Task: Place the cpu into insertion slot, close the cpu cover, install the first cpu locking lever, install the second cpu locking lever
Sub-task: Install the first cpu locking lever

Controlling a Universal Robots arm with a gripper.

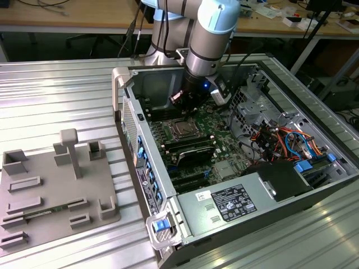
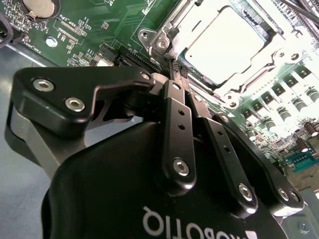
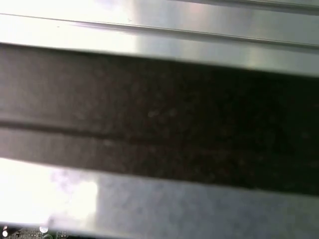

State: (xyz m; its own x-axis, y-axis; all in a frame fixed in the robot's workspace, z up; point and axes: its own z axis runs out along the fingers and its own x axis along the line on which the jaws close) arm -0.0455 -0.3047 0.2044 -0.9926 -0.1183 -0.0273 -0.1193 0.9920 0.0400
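Inside the open computer case (image 1: 168, 185), our gripper (image 2: 178, 71) hangs with its fingers (image 2: 175, 124) pressed together, holding nothing, tips just beside the socket's corner. Beyond them, the cpu (image 2: 224, 42) lies seated in the insertion slot (image 1: 182, 130), with the cpu cover (image 2: 259, 64) closed around it. Our exterior view adds the grey fixture tray (image 1: 56, 190) at its left.

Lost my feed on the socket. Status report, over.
Gripper shut, tips at the corner of the cpu cover. Cover down over the cpu, chip seated in the insertion slot. Nothing in the way.
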